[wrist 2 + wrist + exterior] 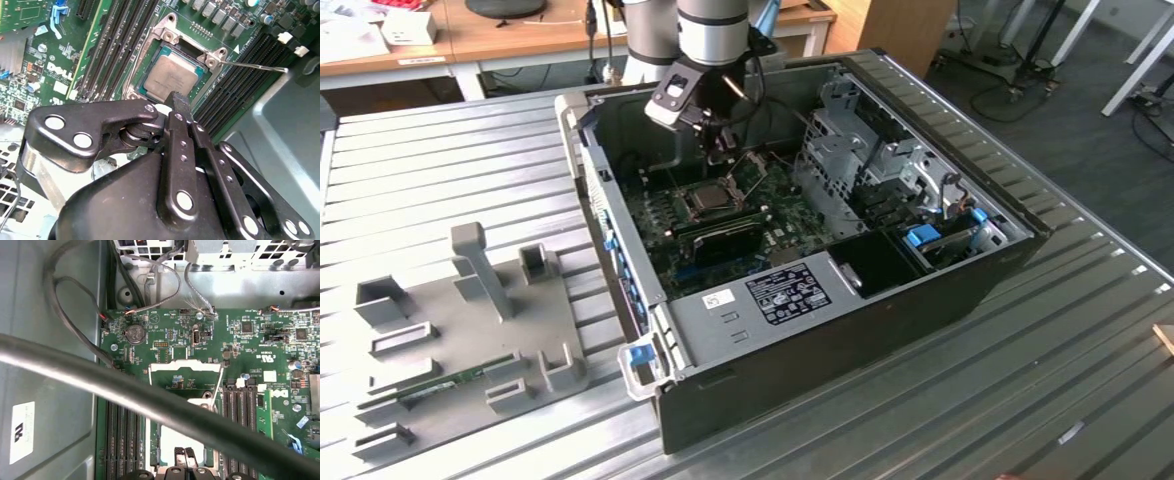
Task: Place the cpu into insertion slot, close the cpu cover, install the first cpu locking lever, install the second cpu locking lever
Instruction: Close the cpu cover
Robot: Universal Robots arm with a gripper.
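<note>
Small silvery square cpu (172, 75) seated in metal-rimmed square insertion slot (167, 32), black gripper (179, 101) fingers closed together w/ nothing between, tips at cpu edge, silvery frame cpu cover (185, 366) flipped open, thin wire lever (260, 66) out to one side

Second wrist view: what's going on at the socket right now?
The gripper, jaws shut and empty, hangs close over the cpu, which already lies in the insertion slot. The cpu cover is open, tipped back from the slot, and a locking lever sticks out free beside it.
</note>
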